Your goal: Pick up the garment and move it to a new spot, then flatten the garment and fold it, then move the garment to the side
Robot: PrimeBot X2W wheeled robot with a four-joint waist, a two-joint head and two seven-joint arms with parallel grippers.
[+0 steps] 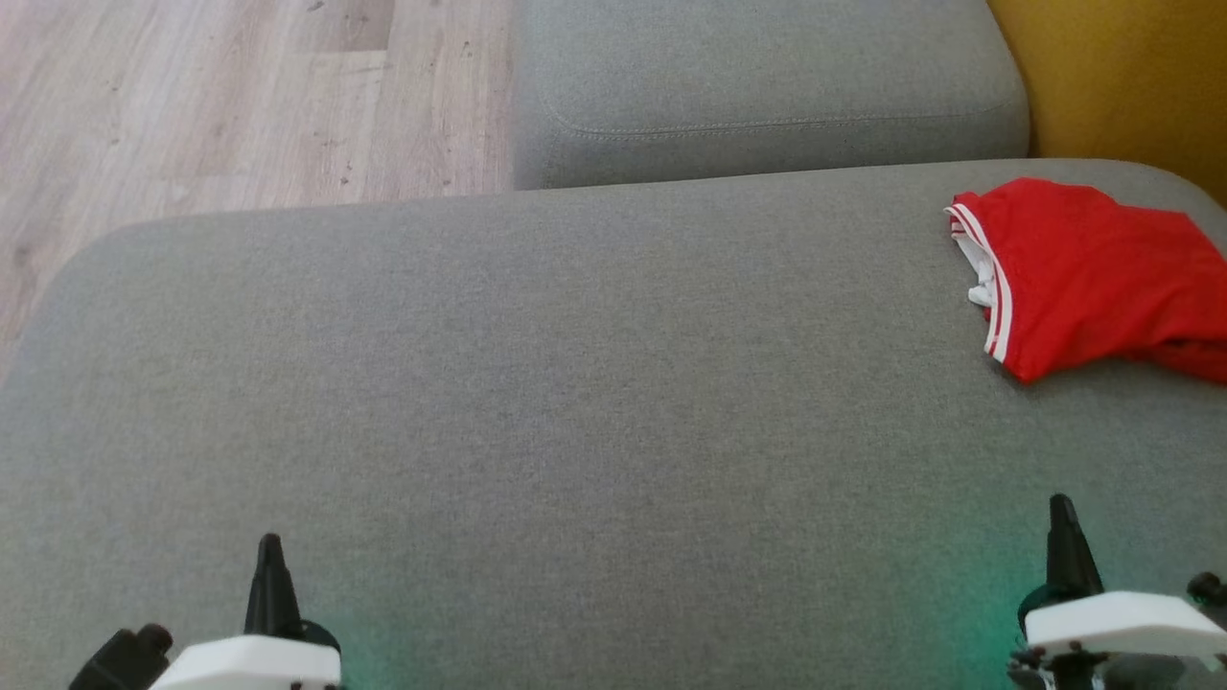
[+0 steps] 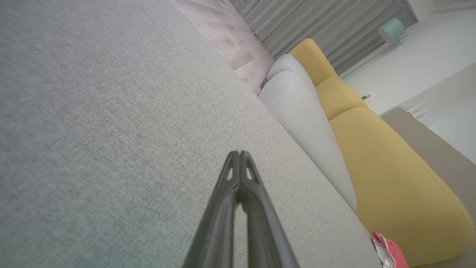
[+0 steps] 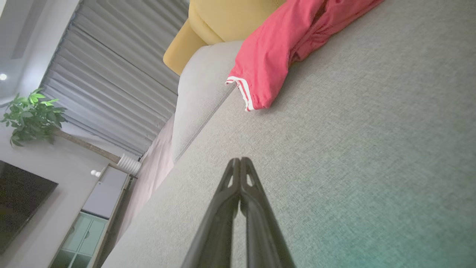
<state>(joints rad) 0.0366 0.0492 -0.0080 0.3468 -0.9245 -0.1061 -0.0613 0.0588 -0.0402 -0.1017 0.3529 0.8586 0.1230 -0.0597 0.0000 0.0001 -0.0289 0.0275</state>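
Two pairs of long dark fingers [image 1: 270, 585], both clenched on nothing, point up over the broad grey woven sofa cushion [image 1: 575, 383]: left gripper [image 1: 270, 546] at lower left, right gripper [image 1: 1060, 508] at lower right. The crumpled red garment [image 1: 1093, 268] with white-striped hem lies on the cushion's far right, near the mustard-yellow backrest [image 1: 1131, 77], well apart from both.

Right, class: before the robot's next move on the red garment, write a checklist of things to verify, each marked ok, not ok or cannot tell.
1. Is the red garment located? On the grey cushion, far right in the head view: ok.
2. Is the left gripper empty? Shut, nothing held: ok.
3. Is the right gripper empty? Shut, nothing held, short of the garment: ok.
4. Jaws ready to grasp? Both shut: not ok.
5. Garment flat? Rumpled, folded on itself: not ok.
6. Full outline seen? Its right part runs past the head view's edge: cannot tell.
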